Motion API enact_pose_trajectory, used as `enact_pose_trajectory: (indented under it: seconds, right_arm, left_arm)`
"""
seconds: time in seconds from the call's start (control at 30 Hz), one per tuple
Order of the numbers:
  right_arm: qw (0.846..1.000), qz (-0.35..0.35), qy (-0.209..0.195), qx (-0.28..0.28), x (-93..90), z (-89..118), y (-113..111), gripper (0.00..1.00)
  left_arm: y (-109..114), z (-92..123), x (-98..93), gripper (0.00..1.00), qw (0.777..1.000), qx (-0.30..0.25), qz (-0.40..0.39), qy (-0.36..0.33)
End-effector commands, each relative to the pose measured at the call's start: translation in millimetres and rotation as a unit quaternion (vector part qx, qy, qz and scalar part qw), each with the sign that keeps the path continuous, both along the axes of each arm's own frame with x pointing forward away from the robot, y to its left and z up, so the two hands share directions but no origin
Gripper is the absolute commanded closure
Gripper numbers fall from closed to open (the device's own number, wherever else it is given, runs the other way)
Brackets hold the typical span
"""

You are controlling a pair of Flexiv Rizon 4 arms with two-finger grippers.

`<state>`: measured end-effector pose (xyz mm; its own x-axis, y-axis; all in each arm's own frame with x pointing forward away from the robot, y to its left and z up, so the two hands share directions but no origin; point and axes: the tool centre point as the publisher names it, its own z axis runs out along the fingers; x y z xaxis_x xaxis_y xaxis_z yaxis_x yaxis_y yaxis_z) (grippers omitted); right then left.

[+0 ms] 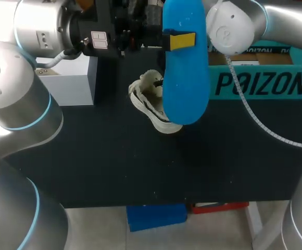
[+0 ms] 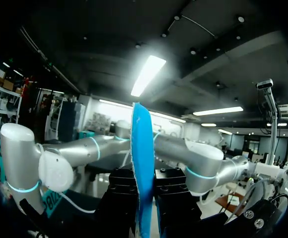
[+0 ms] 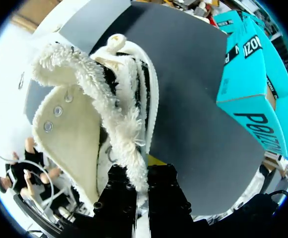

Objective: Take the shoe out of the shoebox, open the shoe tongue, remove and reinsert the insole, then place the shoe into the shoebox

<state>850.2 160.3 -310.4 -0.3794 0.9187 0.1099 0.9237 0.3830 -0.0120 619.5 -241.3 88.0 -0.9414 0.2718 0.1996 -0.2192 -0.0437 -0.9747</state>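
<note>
A blue insole (image 1: 185, 78) is held upright high over the table, my left gripper (image 1: 179, 40) shut on its upper part. In the left wrist view the insole (image 2: 143, 163) stands edge-on between the left gripper's (image 2: 144, 203) black jaws. The cream, fleece-lined shoe (image 1: 151, 101) lies below and behind it on the black table (image 1: 114, 166). My right gripper (image 3: 137, 191) is shut on the fleecy edge of the shoe's (image 3: 79, 119) opened-out tongue; in the head view the insole hides this gripper. The teal shoebox (image 1: 265, 78) stands at the back right.
A white box (image 1: 73, 78) stands at the table's back left, close to my left arm. The shoebox (image 3: 253, 84) is open at the top, off to the shoe's side. A white cable (image 1: 265, 127) from my right arm hangs over the table's right part.
</note>
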Motion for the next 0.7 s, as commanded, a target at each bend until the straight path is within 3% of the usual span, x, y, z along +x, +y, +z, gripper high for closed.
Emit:
enact_pose_trajectory:
  seconds: [0.03, 0.37, 0.7]
  right_arm:
    - [0.973, -0.214, -0.082, -0.001, -10.0, -1, 1, 1.0]
    - [0.961, -0.26, -0.09, -0.026, -11.8, -23, 0, 1.0]
    - [0.965, -0.242, -0.092, -0.038, -4.4, -53, 6, 1.0]
  left_arm:
    - [-2, 0, -0.5, 1.0, 1.0, 0.001, 0.002, 0.0]
    - [-2, 0, -0.5, 1.0, 1.0, 0.001, 0.002, 0.0]
    - [-2, 0, -0.5, 1.0, 1.0, 0.001, 0.002, 0.0]
